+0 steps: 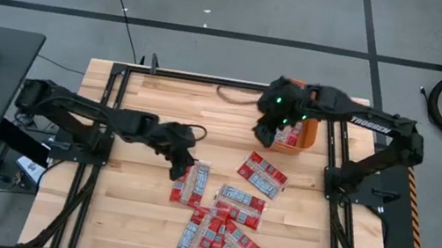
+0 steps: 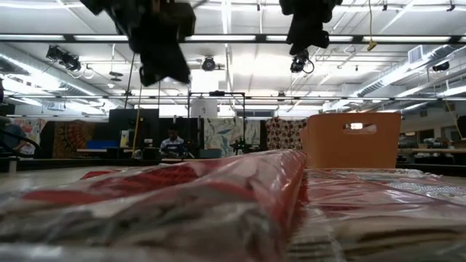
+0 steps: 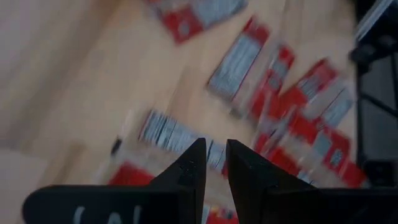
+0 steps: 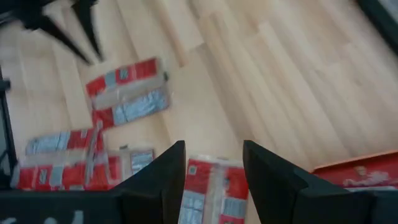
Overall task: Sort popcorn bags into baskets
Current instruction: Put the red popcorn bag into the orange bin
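Note:
Several red popcorn bags [image 1: 224, 214] with white label panels lie flat in a loose heap on the wooden table's near middle; one more [image 1: 263, 173] lies apart. The orange basket [image 1: 306, 134] stands at the far right, with bags inside [image 1: 292, 137]. My left gripper [image 1: 182, 166] hangs shut and empty above the heap's left bag [image 3: 174, 135], well off the table [image 2: 159, 51]. My right gripper [image 1: 271, 132] is raised [image 2: 306, 40] beside the basket's left wall, with nothing between its fingers. My right gripper is part open and empty. The fingers point down at the table. The bag seen past them lies flat on the table.
The basket [image 2: 353, 138] stands tall at the far right corner. Black frame rails [image 1: 115, 116] run along the table's left and right sides. A dark cable [image 1: 230, 95] lies on the far edge. Bare wood [image 1: 154, 96] shows at the far left.

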Robot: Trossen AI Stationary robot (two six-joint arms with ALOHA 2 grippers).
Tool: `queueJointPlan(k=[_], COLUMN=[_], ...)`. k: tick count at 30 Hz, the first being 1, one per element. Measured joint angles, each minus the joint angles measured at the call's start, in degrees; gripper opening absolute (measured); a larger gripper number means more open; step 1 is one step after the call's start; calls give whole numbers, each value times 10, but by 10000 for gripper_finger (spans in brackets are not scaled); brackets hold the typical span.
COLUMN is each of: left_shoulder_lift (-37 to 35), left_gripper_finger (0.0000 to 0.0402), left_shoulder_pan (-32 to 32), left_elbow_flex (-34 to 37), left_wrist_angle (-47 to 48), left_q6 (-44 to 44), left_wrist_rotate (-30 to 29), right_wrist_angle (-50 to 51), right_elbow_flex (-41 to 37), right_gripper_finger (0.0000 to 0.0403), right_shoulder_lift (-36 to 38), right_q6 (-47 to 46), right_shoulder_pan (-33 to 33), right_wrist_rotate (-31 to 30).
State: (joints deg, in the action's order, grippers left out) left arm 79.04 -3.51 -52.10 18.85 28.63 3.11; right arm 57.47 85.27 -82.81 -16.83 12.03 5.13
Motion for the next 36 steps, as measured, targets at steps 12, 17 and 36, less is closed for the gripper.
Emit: queueJointPlan(k=[12,17,36], left_shoulder_lift=[58,57,134], left_gripper_finger=[66,66,173], left_shoulder_pan=[-8,-38,-68], left_elbow_flex=[0,0,0], left_wrist_angle=[68,69,40], left_q6=[-95,-290,-578], left_wrist_rotate=[103,70,-69], right_wrist_angle=[10,8,14], right_elbow_flex=[0,0,0], right_gripper_finger=[164,164,164], right_shoulder_lift=[-19,-19,-19], right_q6=[-59,-91,-237], right_shoulder_pan=[-87,-100,-197], right_wrist_rotate=[-90,-100,-171])
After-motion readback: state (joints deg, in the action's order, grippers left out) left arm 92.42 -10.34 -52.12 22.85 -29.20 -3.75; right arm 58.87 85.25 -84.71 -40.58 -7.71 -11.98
